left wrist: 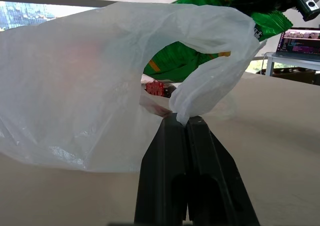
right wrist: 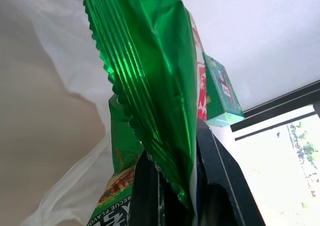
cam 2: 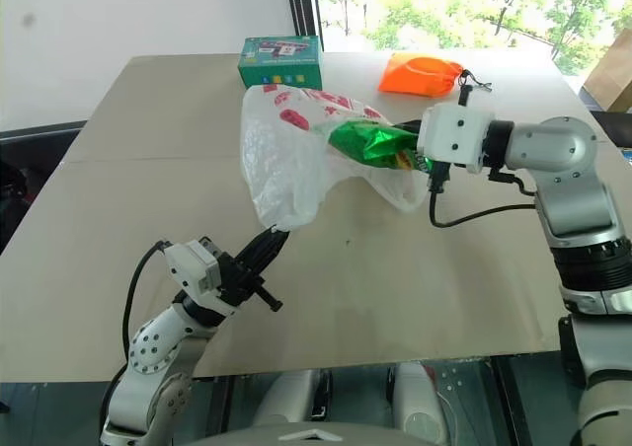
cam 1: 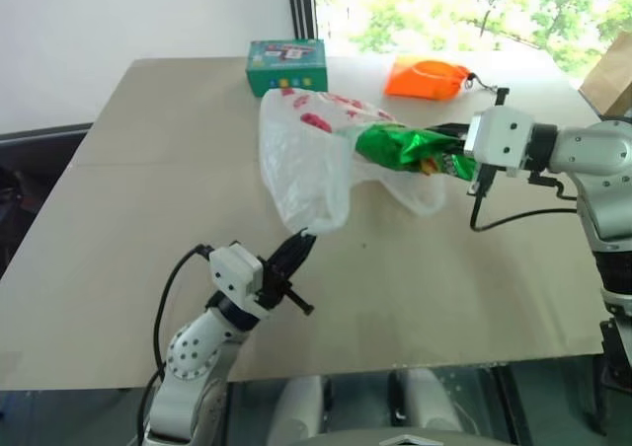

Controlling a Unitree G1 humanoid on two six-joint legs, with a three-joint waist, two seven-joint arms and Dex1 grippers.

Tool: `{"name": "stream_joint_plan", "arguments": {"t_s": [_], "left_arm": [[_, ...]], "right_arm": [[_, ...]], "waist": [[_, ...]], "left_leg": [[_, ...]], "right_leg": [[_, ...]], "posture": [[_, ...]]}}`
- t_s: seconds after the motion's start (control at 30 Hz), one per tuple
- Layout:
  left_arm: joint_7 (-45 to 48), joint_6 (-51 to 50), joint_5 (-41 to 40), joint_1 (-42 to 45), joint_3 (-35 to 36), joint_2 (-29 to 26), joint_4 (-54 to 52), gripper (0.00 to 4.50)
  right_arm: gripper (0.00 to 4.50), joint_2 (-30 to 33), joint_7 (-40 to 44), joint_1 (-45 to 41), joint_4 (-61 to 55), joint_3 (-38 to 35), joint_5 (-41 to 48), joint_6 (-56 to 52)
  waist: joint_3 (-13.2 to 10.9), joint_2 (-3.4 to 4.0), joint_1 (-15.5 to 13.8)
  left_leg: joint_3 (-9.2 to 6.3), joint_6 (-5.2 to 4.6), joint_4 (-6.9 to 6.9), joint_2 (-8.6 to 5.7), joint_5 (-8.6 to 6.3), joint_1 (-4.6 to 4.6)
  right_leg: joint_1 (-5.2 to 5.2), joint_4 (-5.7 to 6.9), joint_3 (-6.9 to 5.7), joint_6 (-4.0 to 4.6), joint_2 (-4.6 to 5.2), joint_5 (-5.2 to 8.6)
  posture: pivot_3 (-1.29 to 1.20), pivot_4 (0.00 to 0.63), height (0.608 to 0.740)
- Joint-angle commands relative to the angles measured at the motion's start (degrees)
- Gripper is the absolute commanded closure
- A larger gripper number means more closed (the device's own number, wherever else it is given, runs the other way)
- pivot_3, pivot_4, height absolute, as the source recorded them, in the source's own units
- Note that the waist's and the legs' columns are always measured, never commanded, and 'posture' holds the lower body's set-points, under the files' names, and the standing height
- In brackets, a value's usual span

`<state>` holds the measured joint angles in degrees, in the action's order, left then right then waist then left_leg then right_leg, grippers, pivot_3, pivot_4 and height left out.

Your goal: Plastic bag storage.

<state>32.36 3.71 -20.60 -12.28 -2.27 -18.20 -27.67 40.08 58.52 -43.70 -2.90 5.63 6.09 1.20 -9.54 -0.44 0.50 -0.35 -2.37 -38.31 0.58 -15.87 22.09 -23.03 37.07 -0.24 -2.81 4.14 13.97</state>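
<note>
While the left gripper [cam 1: 299,241] pinches one handle of the plastic bag [cam 1: 301,160], the bag hangs lifted above the table [cam 1: 128,199]. Right gripper [cam 1: 456,156] is clamped on a green snack packet [cam 1: 400,146], its far end inside the bag's mouth.

The plastic bag [cam 1: 301,165] is a crinkly, translucent white carrier with red print near its top. It hangs lifted above the tabletop [cam 1: 118,229], roughly over the middle and closer to the far edge than the near one. Its mouth is stretched open sideways between 2 held points (1 handle drawn down toward the near edge, the other side pulled right). Its body sags in loose folds, and a green packet [cam 1: 400,148] lies partly inside the opening.
</note>
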Motion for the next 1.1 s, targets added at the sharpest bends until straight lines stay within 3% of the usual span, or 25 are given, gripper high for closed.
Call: {"name": "stream_joint_plan", "arguments": {"t_s": [0.03,0.27,0.43,0.47,0.53,0.57,0.6,0.7,0.83,0.97,1.1], "left_arm": [[-0.39,-0.35,-2.03,0.66,1.25,0.34,-0.96,4.50],[-0.47,-1.57,-3.68,1.76,1.22,1.00,-1.31,4.50],[-1.26,-2.77,-4.97,3.73,2.00,1.81,-1.01,4.50],[-1.24,-2.84,-4.81,3.95,1.86,1.89,-0.81,4.50],[-1.33,-2.86,-4.36,4.37,1.47,2.08,-0.55,4.50],[-1.62,-2.95,-4.16,4.75,1.35,2.30,-0.50,4.50],[-2.23,-2.95,-3.76,5.28,1.49,2.63,-0.37,4.50],[-3.91,-2.99,-3.39,6.24,2.27,3.68,0.07,4.50],[-5.29,-2.60,-2.67,6.60,3.15,4.34,0.53,4.50],[-6.36,-3.02,-2.08,7.41,3.57,4.61,1.35,4.50],[-7.11,-5.18,-3.18,7.86,3.78,4.89,1.53,4.50]], "right_arm": [[4.46,-0.96,-3.02,-3.06,0.51,-1.20,-1.19,2.10],[4.46,-9.51,-14.04,-7.36,14.97,6.35,-14.15,11.69],[4.46,-18.48,-27.77,-13.16,32.25,13.70,-26.17,22.24],[4.05,-20.55,-30.53,-14.53,35.44,14.86,-27.91,23.21],[3.64,-23.49,-34.77,-16.30,40.36,15.85,-29.87,24.25],[2.92,-24.18,-35.91,-16.58,41.60,15.65,-29.80,25.38],[2.92,-24.96,-34.16,-15.37,40.61,13.48,-26.12,23.80],[1.84,-23.15,-21.33,-9.32,31.58,9.78,-14.26,16.82],[1.84,-14.29,-5.98,2.57,7.31,7.21,1.20,3.93],[1.84,-9.99,-8.27,11.53,-11.24,1.25,10.63,-10.10],[1.84,-9.65,-15.80,18.53,-18.64,-4.96,13.09,-19.12]], "waist": [[0.00,0.00,0.03],[0.00,0.00,0.29],[0.00,-0.01,0.46],[0.00,-0.01,0.44],[0.00,-0.01,0.40],[0.00,-0.01,0.20],[0.00,-0.01,0.15],[0.01,-0.03,-0.03],[0.00,-0.02,-0.69],[-0.02,0.01,0.08],[0.00,-0.02,0.11]], "left_leg": [[-0.01,0.00,0.00,0.00,0.00,0.00],[0.04,0.01,0.00,-0.03,0.01,-0.02],[0.18,0.15,0.00,-0.12,0.09,-0.01],[0.16,0.29,-0.01,-0.16,0.17,0.01],[0.16,0.31,0.00,-0.16,0.18,0.07],[0.14,0.38,0.00,-0.16,0.22,0.19],[0.04,0.39,-0.02,-0.13,0.23,0.29],[-0.04,0.40,-0.09,-0.15,0.23,0.49],[-0.25,0.25,-0.12,-0.20,0.15,0.70],[-0.22,0.07,-0.08,-0.19,0.04,0.69],[-0.32,0.06,-0.09,-0.12,0.04,0.48]], "right_leg": [[0.00,0.00,-0.01,0.00,0.00,0.00],[0.00,0.02,0.01,0.00,-0.02,0.00],[-0.21,0.36,0.13,0.00,-0.02,0.00],[-0.27,0.46,0.13,0.00,-0.02,0.00],[-0.38,0.56,0.13,0.01,-0.01,0.00],[-0.48,0.58,0.12,0.01,-0.02,0.00],[-0.53,0.56,0.05,0.01,0.01,0.00],[-0.60,0.52,0.00,0.00,0.09,0.00],[-0.58,0.34,-0.16,-0.01,0.20,0.00],[-0.64,0.40,-0.16,-0.02,0.22,-0.01],[-0.54,0.61,-0.17,-0.01,0.02,0.00]], "posture": [[0.00,0.150,0.740],[0.00,0.150,0.740],[0.00,0.150,0.740],[0.00,0.150,0.740],[0.00,0.150,0.740],[0.00,0.150,0.740],[0.00,0.150,0.740],[0.00,0.150,0.740],[0.00,0.150,0.740],[0.00,0.150,0.740],[0.00,0.150,0.740]]}}
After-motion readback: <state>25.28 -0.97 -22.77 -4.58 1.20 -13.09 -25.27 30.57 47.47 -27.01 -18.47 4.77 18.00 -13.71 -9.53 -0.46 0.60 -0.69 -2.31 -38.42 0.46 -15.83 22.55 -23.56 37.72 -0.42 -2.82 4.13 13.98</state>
